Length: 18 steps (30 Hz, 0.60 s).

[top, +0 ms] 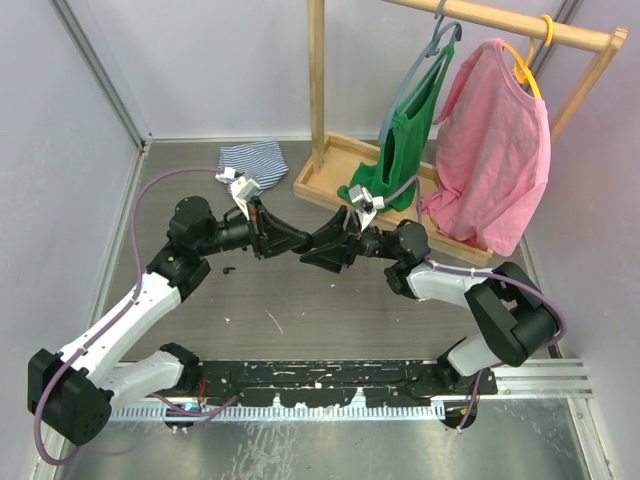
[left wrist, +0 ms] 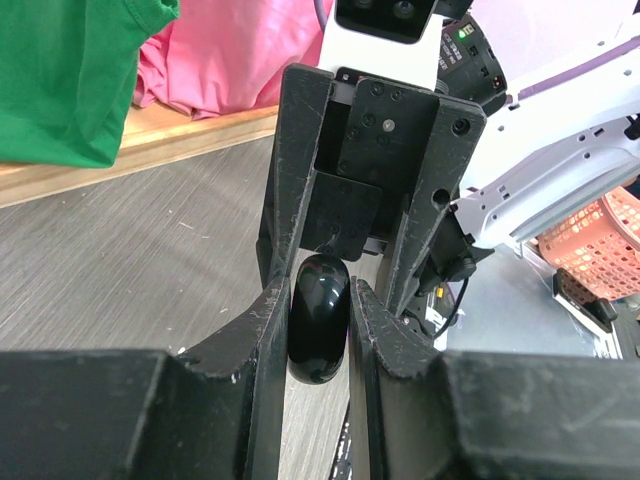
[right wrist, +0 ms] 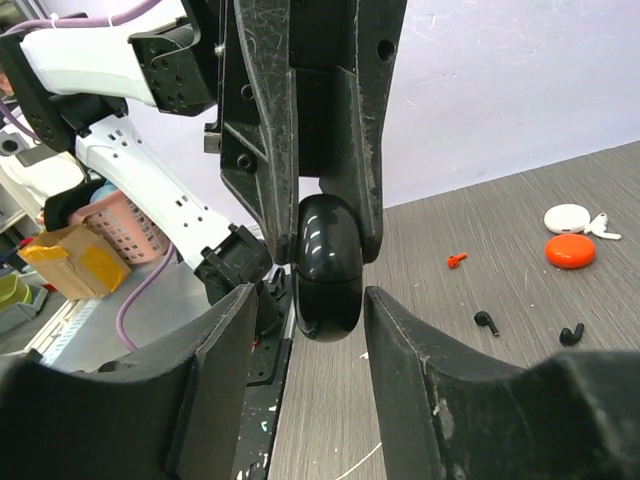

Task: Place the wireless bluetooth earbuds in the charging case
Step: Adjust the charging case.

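Observation:
A glossy black charging case is pinched edge-on between the fingers of my left gripper, which is shut on it above the table. My right gripper faces it with its jaws open, one on each side of the case and a gap on both sides. In the top view the two grippers, left and right, meet tip to tip at mid-table. Loose earbuds lie on the table: an orange one, two black ones and a white one.
A white case and an orange case lie beside the loose buds. At the back are a striped cloth and a wooden clothes rack with a green top and a pink shirt.

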Tool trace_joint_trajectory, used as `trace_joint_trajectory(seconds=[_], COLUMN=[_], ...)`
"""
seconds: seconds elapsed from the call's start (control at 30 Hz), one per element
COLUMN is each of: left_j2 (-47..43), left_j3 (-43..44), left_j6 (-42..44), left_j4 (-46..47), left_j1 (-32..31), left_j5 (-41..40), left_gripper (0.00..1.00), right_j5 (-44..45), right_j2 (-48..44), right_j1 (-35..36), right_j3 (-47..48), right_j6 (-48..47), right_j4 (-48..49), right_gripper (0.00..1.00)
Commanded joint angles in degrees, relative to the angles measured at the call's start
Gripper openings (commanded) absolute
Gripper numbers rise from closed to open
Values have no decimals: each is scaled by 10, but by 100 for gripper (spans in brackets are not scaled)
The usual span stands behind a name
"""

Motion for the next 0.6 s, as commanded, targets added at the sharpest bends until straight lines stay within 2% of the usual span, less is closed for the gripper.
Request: trace_joint_trajectory(seconds=[0.0, 0.33, 0.47, 0.57], left_j2=[-11, -17, -19, -22], left_j3=[-2, 0, 3, 5], left_j6=[6, 25, 27, 31], left_j4=[46, 33, 30, 17], left_j1=[-7, -11, -12, -11], left_j5=[17, 23, 23, 23], left_gripper=[18, 18, 19, 24], right_j5=[10, 1, -9, -12], right_j2=[0, 2, 0, -5], right_j1=[3, 3, 3, 3], right_j3=[19, 21, 16, 8], right_j6=[6, 3, -4, -18], right_j4=[48, 48, 48, 48], right_gripper=[52, 36, 21, 10])
